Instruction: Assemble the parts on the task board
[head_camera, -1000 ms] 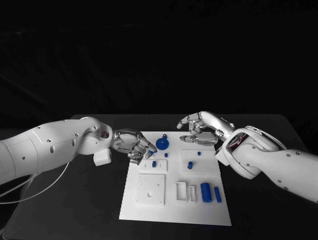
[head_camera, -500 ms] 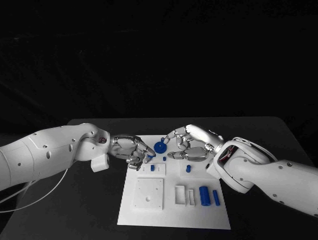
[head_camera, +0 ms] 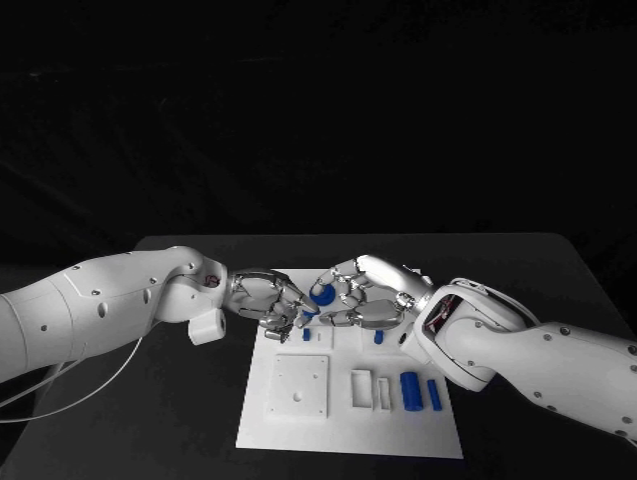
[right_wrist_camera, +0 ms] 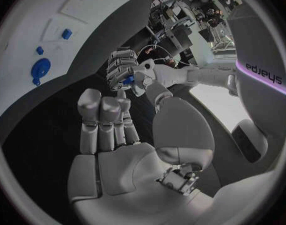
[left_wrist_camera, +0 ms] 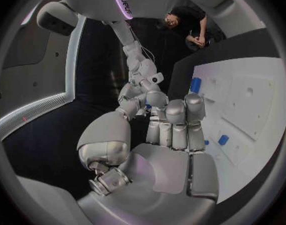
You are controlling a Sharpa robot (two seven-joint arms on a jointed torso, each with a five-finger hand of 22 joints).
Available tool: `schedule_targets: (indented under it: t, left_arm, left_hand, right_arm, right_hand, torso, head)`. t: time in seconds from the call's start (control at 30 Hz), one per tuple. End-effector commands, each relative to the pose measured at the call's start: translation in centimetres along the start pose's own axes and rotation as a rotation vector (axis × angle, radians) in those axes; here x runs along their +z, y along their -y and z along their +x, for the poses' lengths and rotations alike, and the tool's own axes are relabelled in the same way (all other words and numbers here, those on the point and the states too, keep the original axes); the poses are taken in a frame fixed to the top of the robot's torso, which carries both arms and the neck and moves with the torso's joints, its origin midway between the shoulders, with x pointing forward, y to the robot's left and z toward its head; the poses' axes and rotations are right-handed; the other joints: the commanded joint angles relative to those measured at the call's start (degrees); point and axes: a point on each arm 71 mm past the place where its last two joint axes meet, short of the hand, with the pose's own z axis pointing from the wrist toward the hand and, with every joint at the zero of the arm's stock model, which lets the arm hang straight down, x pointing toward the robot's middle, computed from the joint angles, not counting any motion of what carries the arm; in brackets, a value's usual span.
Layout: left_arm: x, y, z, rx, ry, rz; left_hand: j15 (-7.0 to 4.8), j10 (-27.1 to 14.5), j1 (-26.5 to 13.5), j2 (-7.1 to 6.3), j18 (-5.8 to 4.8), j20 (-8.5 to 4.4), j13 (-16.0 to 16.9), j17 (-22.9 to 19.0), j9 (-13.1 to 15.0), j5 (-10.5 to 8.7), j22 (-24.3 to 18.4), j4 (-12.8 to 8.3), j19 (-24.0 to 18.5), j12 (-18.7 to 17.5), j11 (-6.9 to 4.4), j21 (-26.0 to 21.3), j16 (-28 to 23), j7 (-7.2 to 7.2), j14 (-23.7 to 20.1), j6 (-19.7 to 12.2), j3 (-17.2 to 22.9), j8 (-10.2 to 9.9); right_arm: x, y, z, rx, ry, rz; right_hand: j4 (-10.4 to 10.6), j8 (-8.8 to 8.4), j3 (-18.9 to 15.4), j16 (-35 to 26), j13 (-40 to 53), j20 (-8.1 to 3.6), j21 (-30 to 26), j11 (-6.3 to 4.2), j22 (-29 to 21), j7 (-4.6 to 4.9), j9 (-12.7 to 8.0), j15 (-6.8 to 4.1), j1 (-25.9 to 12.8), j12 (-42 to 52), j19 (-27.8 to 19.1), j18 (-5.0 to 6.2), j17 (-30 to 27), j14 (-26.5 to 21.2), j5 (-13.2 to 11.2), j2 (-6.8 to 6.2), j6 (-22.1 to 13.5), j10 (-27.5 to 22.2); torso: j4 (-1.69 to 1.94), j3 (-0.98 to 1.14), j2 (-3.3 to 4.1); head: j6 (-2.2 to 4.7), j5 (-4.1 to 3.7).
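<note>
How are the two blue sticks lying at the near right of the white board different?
The thick blue cylinder is much fatter than the thin blue rod. The cylinder lies further in on the task board; the rod lies nearer its right edge. Both are blue and lie flat, side by side.

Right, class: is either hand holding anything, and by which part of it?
The left hand pinches a small blue part in its fingertips; where on the part it grips cannot be told. The right hand holds nothing.
</note>
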Motion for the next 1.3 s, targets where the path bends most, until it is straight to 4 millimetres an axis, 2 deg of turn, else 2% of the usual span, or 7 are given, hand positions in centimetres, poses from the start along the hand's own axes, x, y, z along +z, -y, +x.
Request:
schedule_targets:
  t: [0.03, 0.47, 0.83, 0.87, 0.9, 1.03, 1.3]
  left_arm:
    - [0.38, 0.26, 0.31, 0.011, -0.007, 0.013]
    - [0.43, 0.22, 0.31, 0.016, -0.003, 0.004]
    - [0.43, 0.19, 0.36, 0.018, -0.007, -0.001]
    - [0.45, 0.20, 0.38, 0.018, -0.008, -0.001]
    - [0.46, 0.21, 0.38, 0.019, -0.008, -0.001]
    - [0.49, 0.23, 0.41, 0.019, -0.008, 0.000]
    - [0.47, 0.24, 0.36, 0.019, -0.001, 0.003]
  left_hand:
    - [-1.43, -0.3, 1.5, 0.94, -0.01, -6.77, 0.1, -0.1, 0.1, -0.44, 0.4, -5.3, -0.1, 0.0, 0.03, -0.4, -0.3, 0.38, -1.6, 0.0, 5.6, -0.4]
    - [-1.44, -0.4, 1.7, 0.82, -0.03, -6.78, 0.1, -0.1, 0.1, -0.94, 0.4, -5.1, -0.1, 0.0, 0.04, -0.4, -0.3, 0.40, -1.6, 0.0, 5.6, -0.7]
    - [-1.45, -0.5, 1.8, 0.73, -0.04, -6.79, 0.1, -0.1, 0.1, -1.11, 0.4, -5.1, -0.2, 0.0, 0.05, -0.4, -0.3, 0.41, -1.7, 0.0, 5.6, -0.8]
    - [-1.45, -0.5, 1.8, 0.71, -0.04, -6.79, 0.1, -0.1, 0.1, -1.15, 0.4, -5.0, -0.2, 0.0, 0.05, -0.4, -0.3, 0.42, -1.7, 0.0, 5.6, -0.8]
    - [-1.45, -0.6, 1.8, 0.69, -0.04, -6.79, 0.1, -0.1, 0.1, -1.22, 0.4, -5.0, -0.2, 0.0, 0.06, -0.4, -0.3, 0.43, -1.7, 0.0, 5.6, -0.9]
    - [-1.45, -0.7, 1.9, 0.59, -0.06, -6.80, 0.1, -0.1, 0.2, -1.40, 0.4, -4.9, -0.2, -0.1, 0.06, -0.5, -0.4, 0.44, -1.8, -0.1, 5.7, -1.0]
    - [-1.42, -1.0, 1.9, 0.42, -0.12, -6.78, 0.1, -0.2, 0.2, -2.00, 0.4, -4.6, -0.3, -0.1, 0.12, -0.5, -0.5, 0.51, -2.0, -0.2, 5.6, -1.4]
  right_arm:
    - [0.14, -0.15, 0.34, 0.021, -0.021, -0.007]
    - [0.18, -0.36, 0.89, 0.035, -0.054, -0.008]
    - [0.16, -0.17, 1.00, 0.028, -0.069, -0.003]
    - [0.16, -0.17, 1.05, 0.027, -0.074, -0.003]
    - [0.16, -0.16, 1.07, 0.025, -0.077, -0.003]
    - [0.14, -0.07, 1.15, 0.023, -0.087, 0.000]
    - [0.16, -0.09, 1.29, 0.023, -0.089, -0.001]
  right_hand:
    - [-0.1, -0.30, -0.6, -0.3, -0.1, -0.10, 0.3, -0.11, 1.0, 0.64, -0.1, 0.44, -0.4, 0.4, -0.5, 5.78, 0.1, -0.2, -0.1, 0.38, -0.3, -0.5]
    - [0.0, -0.06, -1.3, -0.3, -0.2, -0.23, 0.2, -0.20, 0.9, 0.53, 0.0, 0.36, -1.3, 0.5, -0.5, 5.78, 0.1, -0.1, -0.2, 1.50, 0.3, -0.5]
    - [0.0, 1.57, -0.9, -0.3, -0.3, -0.33, 0.3, -1.10, 1.0, -0.44, 0.7, -0.47, -1.2, 0.6, -0.4, 5.78, 0.2, 0.0, -1.3, 2.48, 3.4, -0.2]
    - [0.0, 1.68, -0.7, -0.3, -0.3, -0.32, 0.3, -1.21, 1.0, -0.55, 0.7, -0.59, -1.2, 0.6, -0.4, 5.78, 0.2, 0.0, -1.5, 2.54, 3.6, -0.2]
    - [0.4, 3.19, 0.5, -0.3, -0.3, -0.31, 0.2, -2.02, 0.9, -1.13, 1.5, -1.11, -0.9, 0.6, -0.4, 5.78, 0.2, 0.0, -4.7, 4.09, 6.3, 0.0]
    - [0.7, 3.16, 4.0, -0.5, -0.5, -0.12, 0.3, -2.46, 0.9, -1.85, 1.8, -1.78, -1.8, 0.4, -0.3, 5.78, 0.3, 0.1, -8.2, 4.51, 6.8, 0.3]
    - [0.8, 3.18, 5.6, -0.5, -0.4, -0.10, 0.4, -2.56, 1.0, -1.96, 2.1, -1.88, -2.7, 0.5, -0.2, 5.78, 0.4, 0.2, -8.8, 4.74, 7.3, 0.4]
  torso:
    - [0.01, -0.02, 0.05]
    - [-0.06, 0.08, -0.01]
    - [-0.07, 0.10, -0.02]
    - [-0.09, 0.10, 0.00]
    - [-0.10, 0.10, 0.01]
    - [-0.03, 0.08, 0.02]
    - [-0.06, 0.07, 0.00]
  head:
    - [0.01, 0.12]
    - [-0.41, 0.36]
    - [-0.75, 0.35]
    - [-0.75, 0.35]
    - [-0.77, 0.35]
    - [-0.83, 0.35]
    - [-1.01, 0.34]
